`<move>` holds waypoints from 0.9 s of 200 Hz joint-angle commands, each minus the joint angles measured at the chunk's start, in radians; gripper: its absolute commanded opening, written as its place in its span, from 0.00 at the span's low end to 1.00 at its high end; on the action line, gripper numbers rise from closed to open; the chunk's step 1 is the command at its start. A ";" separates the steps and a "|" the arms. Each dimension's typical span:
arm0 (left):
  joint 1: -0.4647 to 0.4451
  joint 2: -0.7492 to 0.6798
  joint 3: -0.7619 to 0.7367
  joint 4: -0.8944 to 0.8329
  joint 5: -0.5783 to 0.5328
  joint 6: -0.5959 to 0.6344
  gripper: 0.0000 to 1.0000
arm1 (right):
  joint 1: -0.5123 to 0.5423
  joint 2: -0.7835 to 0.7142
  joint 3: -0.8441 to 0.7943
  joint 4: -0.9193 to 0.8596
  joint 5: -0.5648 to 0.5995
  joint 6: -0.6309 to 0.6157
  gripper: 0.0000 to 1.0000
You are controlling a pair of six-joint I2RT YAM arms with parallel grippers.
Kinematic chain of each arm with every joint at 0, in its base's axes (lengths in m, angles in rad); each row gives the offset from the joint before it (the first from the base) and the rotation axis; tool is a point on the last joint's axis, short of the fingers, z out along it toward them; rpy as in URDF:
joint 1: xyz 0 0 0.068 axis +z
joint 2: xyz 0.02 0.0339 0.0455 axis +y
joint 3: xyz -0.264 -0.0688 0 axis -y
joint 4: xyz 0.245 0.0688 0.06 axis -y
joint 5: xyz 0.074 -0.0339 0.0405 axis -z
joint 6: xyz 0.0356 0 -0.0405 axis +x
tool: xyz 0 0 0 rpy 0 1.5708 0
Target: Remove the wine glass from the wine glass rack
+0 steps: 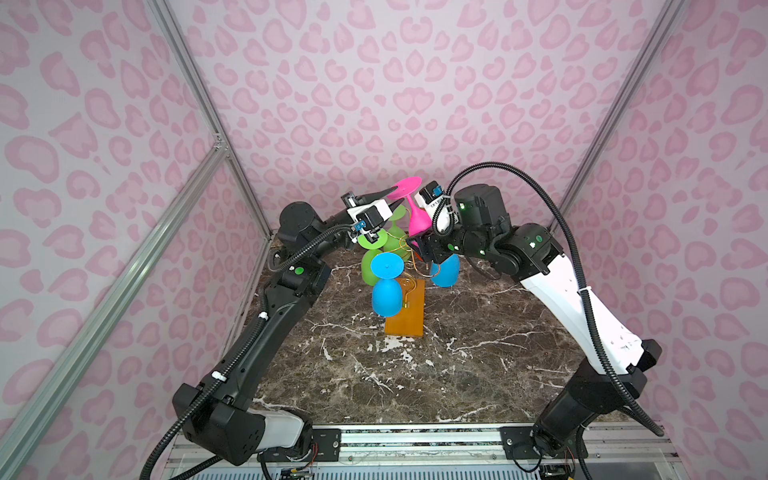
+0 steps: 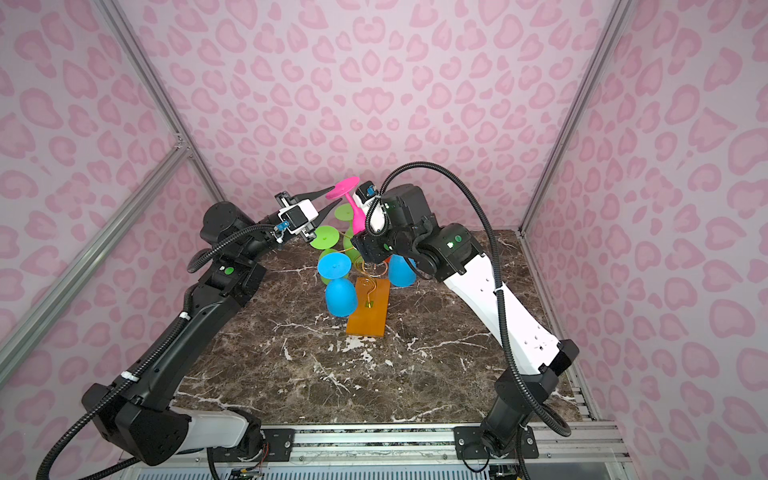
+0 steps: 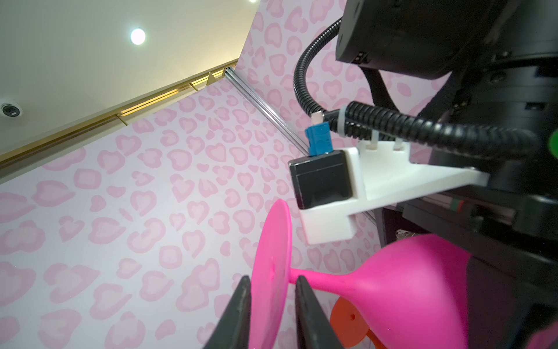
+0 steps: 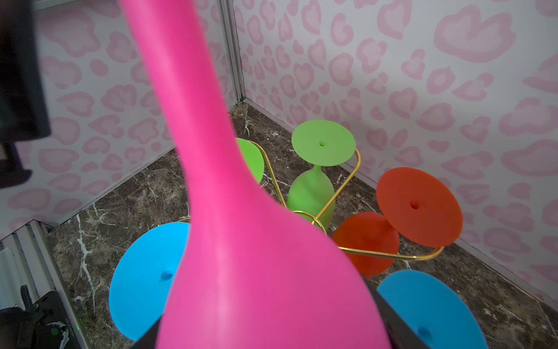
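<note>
Standing beside the marble table (image 1: 457, 374), I see the pink wine glass (image 1: 419, 222) up in the air above the wine glass rack (image 1: 409, 313). It is turned with its bowl down and its round foot (image 3: 270, 256) up, and it leans a little toward the left arm. The right gripper (image 4: 268, 327) grasps it around the bowl. In the right wrist view the wide pink bowl fills the space between the two dark fingers (image 4: 398, 332), which lie against its sides. The left gripper (image 3: 271, 287) is at the foot of the same glass, with one finger on each side of the thin pink disc, close to the stem. Its jaws stand narrow. One finger seems to touch the disc and a thin gap shows at the other, so I cannot tell whether they press on it. The stem of the pink glass is clear of the gold wire arms (image 4: 347, 181). On the rack below, five more glasses hang bowl down: two green glasses (image 4: 311, 193), two blue glasses (image 1: 386, 297) and one orange glass (image 4: 365, 238). The rack stands on its flat wooden base toward the back of the table, between the two arms. In both top views the nearer blue glass hangs just beside this base and hides part of its edge.
</note>
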 commanded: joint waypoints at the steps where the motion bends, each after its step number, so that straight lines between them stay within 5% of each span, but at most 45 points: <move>1: -0.002 -0.006 -0.007 0.011 0.001 0.027 0.23 | 0.005 0.009 -0.005 0.002 -0.015 0.009 0.48; 48: -0.002 -0.012 -0.009 0.014 -0.031 0.040 0.03 | 0.009 0.007 -0.006 0.004 -0.026 0.017 0.51; 72: -0.002 -0.018 -0.006 0.016 -0.050 0.038 0.03 | 0.010 0.002 -0.007 0.006 -0.031 0.022 0.55; 121: 0.000 -0.017 0.002 0.008 -0.128 0.005 0.03 | 0.010 -0.050 -0.050 0.060 -0.067 0.034 0.83; 180: 0.025 -0.011 -0.001 0.007 -0.162 -0.088 0.03 | -0.005 -0.188 -0.188 0.208 -0.068 0.056 0.97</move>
